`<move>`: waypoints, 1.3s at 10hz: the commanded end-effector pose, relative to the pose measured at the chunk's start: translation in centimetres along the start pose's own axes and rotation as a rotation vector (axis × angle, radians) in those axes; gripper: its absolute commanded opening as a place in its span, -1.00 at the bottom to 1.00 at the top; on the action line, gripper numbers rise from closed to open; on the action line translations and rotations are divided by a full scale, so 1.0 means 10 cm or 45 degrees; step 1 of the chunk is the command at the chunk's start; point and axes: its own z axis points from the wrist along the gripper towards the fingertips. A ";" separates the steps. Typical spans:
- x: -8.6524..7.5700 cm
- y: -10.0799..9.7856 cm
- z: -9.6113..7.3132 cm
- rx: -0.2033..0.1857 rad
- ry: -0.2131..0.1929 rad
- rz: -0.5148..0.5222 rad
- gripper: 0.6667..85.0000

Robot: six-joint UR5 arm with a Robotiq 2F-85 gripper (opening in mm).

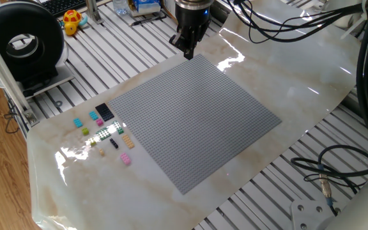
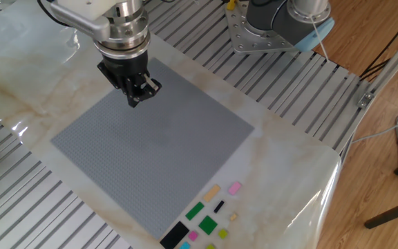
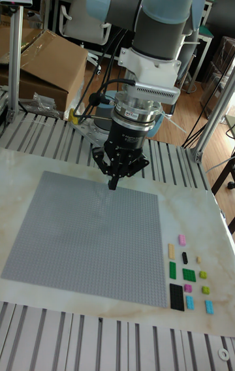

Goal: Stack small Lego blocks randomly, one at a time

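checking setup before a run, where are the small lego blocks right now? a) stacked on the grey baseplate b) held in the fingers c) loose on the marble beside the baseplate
c, the small lego blocks lie scattered on the marble beside the grey baseplate, unstacked.

A pale marbled sheet (image 1: 299,83) covers the slatted metal table (image 1: 117,54). The large grey studded baseplate (image 1: 193,118) lies flat at its middle. In one fixed view, the small Lego blocks (image 1: 107,133) lie scattered directly on the sheet at about 9 o'clock from the baseplate, just beside its edge, with the dark plate (image 1: 105,112) among them.
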 end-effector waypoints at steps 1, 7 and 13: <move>-0.13 0.19 -0.01 -0.078 -0.045 0.014 -0.49; -0.13 0.41 0.23 -0.063 0.069 0.108 -0.46; -0.42 0.79 0.66 -0.094 0.008 0.152 -0.30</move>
